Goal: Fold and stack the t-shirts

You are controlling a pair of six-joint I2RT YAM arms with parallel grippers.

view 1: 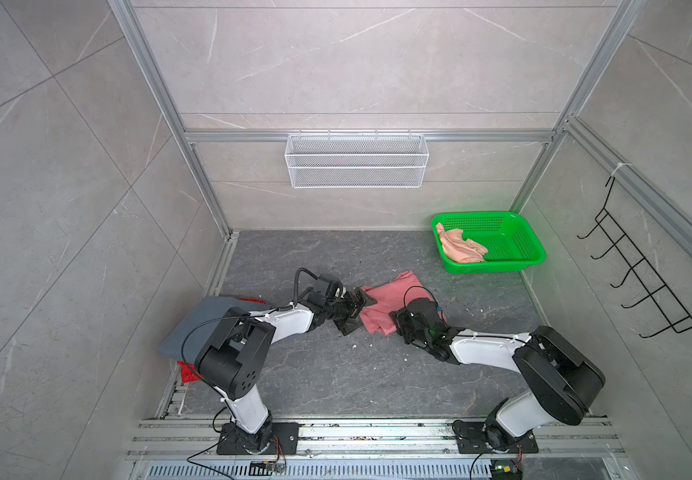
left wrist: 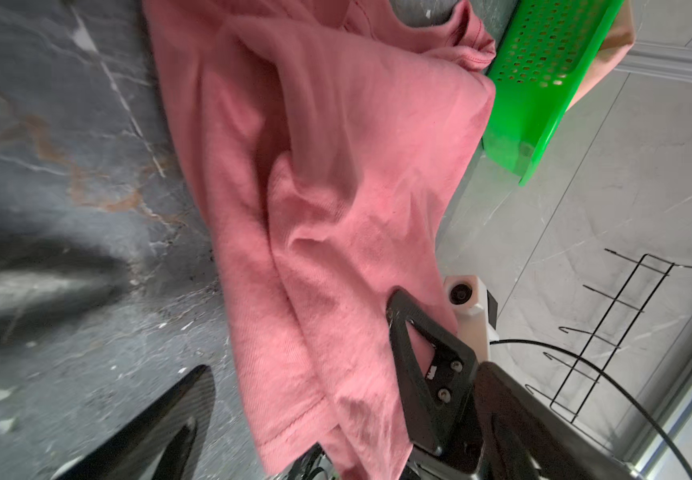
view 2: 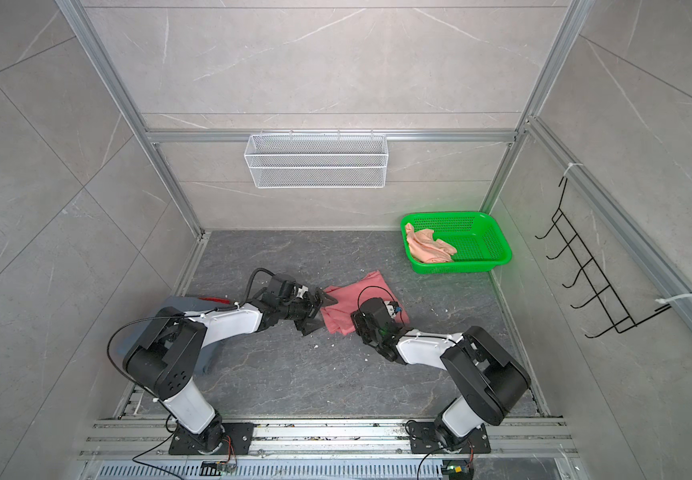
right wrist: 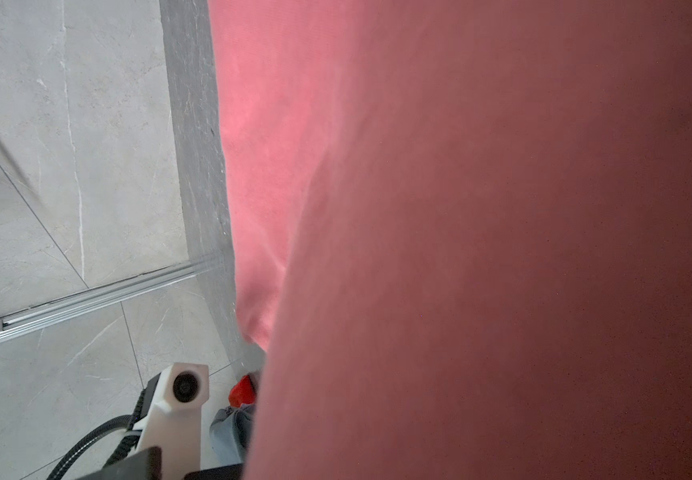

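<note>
A coral pink t-shirt [view 1: 385,301] [view 2: 348,305] lies bunched mid-table. My left gripper [view 1: 358,311] [view 2: 319,313] stands open at its left edge, and the left wrist view shows the cloth [left wrist: 336,208] hanging between the wide-apart fingers [left wrist: 419,353]. My right gripper [view 1: 399,326] is at the shirt's near edge, shut on it. Pink cloth [right wrist: 460,249] fills the right wrist view and hides the jaws. A slate grey-blue t-shirt [view 1: 198,328] lies under my left arm on a bright red t-shirt [view 1: 188,372]. A pale peach t-shirt [view 1: 458,247] sits in the green basket [view 1: 539,253].
The green basket stands at the back right corner. A white wire basket [view 1: 356,160] hangs on the back wall and a black wire rack [view 1: 643,274] on the right wall. White crumbs [view 1: 371,345] dot the dark tabletop. Aluminium rails [view 1: 377,434] run along the front.
</note>
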